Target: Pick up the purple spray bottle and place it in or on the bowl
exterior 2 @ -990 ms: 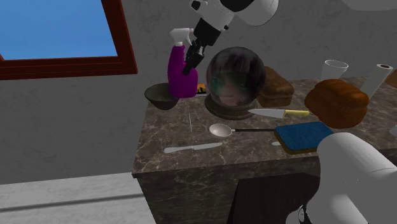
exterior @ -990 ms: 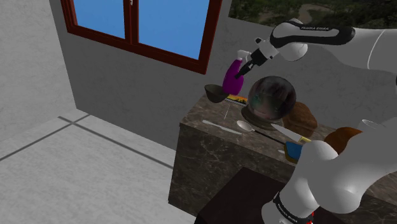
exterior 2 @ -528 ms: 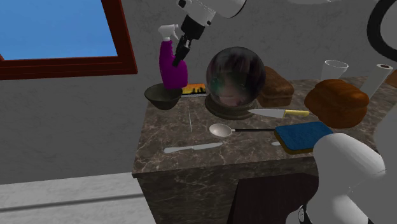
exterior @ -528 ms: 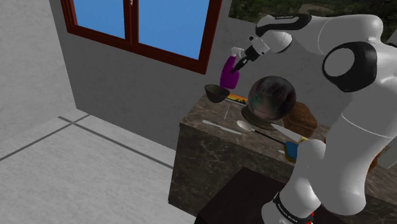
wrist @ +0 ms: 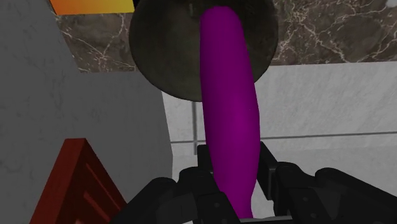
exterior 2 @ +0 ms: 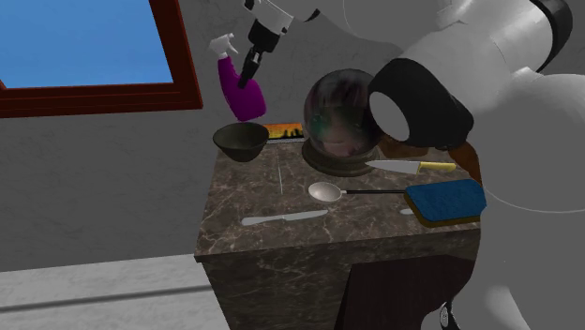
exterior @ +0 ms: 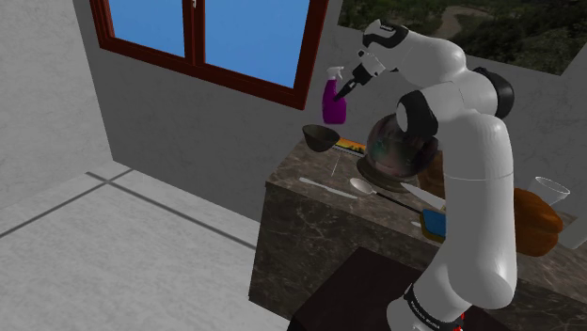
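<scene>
The purple spray bottle with its pale trigger head hangs in the air, tilted, above the dark bowl at the counter's far corner. My gripper is shut on the bottle's upper part. In the second exterior view the spray bottle floats clear above the bowl, held by the gripper. In the wrist view the purple bottle runs out from between the fingers, its far end over the round bowl.
On the marble counter lie a large dark glass globe, a spoon, a white knife, a yellow-handled knife and a blue sponge. A red-framed window is behind.
The arm has lifted the bottle higher and carried it toward the second exterior view's left, from beside the globe to above the bowl. The grip is unchanged.
</scene>
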Available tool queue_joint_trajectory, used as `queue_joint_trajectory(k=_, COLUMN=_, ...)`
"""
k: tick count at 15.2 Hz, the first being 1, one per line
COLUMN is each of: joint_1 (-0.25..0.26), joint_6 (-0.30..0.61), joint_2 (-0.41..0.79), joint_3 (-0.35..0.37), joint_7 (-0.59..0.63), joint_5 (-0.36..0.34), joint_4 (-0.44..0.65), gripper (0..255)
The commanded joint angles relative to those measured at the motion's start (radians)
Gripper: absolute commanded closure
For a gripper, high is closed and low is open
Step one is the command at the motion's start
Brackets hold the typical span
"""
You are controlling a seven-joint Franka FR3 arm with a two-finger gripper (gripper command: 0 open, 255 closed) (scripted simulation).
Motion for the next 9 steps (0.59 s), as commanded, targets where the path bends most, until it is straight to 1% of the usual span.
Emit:
queue_joint_trajectory(k=1, joint_1=-0.033, joint_6=-0.004, joint_2=0.034, joint_3=0.020, joint_7=-0.005, joint_5=0.025, joint_4=0.028, gripper=255)
queue_joint_trajectory(k=9, joint_1=0.003, joint_6=0.076, joint_2=0.037, joint_3=0.025, joint_7=-0.065, joint_5=0.041, joint_4=-0.078, gripper=255)
